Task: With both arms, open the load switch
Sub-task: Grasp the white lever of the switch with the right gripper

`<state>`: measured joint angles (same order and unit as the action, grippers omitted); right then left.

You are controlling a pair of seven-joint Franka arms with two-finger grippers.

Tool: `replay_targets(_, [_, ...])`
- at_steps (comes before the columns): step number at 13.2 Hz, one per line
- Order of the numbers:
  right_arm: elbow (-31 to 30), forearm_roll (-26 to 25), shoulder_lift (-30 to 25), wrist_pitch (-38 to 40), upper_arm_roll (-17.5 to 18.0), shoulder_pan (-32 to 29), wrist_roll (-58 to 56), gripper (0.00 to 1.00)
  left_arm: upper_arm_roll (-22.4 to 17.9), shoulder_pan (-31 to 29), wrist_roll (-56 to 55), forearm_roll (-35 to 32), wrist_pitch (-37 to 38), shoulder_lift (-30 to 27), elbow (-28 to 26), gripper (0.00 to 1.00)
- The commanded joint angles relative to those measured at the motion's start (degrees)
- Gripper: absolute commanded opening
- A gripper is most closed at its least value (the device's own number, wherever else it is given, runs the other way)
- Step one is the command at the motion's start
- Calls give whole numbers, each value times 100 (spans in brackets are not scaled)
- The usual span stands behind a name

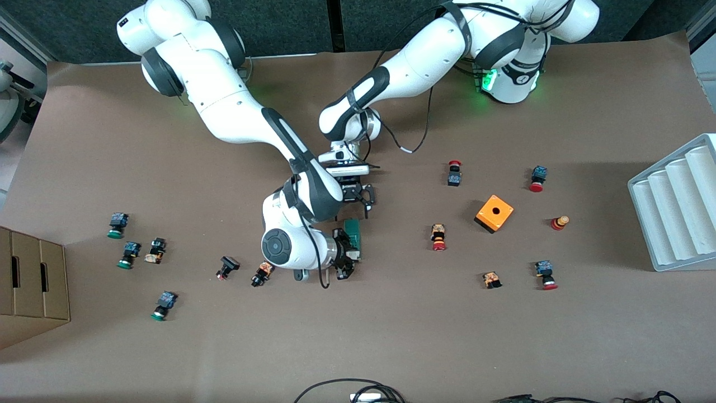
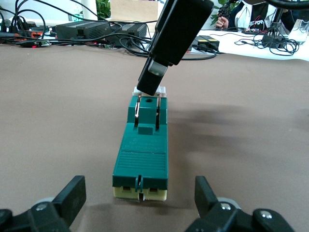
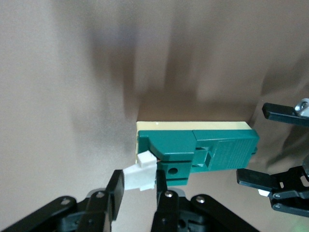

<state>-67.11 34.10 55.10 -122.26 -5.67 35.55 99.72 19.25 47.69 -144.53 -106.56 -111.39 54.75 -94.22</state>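
Observation:
The load switch is a narrow dark-green block on a cream base, lying flat at the middle of the table. My right gripper is shut on the small white piece at the switch's end nearer the front camera; both pads touch it. The right gripper reaches in low from the right arm's end of the table. My left gripper is open, its fingers standing on either side of the switch's cream end without touching it. That left gripper comes from the robots' bases.
An orange cube with a hole sits toward the left arm's end of the table. Several red-capped and green-capped push buttons lie scattered at both ends. A white ribbed tray and a cardboard box stand at the two table ends.

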Motion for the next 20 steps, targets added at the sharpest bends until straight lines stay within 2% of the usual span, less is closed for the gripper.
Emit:
replay_targets(1, [93,167,10,273,31,22,30,31,-26,65,-92,-84,99,62,96,99])
replay_targets(3, [93,158,-17,317,22,22,22,31,-26,65,-92,-84,99,71,96,99])
replay_targets(6, [84,158,-78,387,14,13,13,31,-26,65,-49,-119,99,79,96,87])
replay_targets(20, [-22,53,-272,510,5,-4,-40,31,-35,65,-49,-322,99,150,96,84])
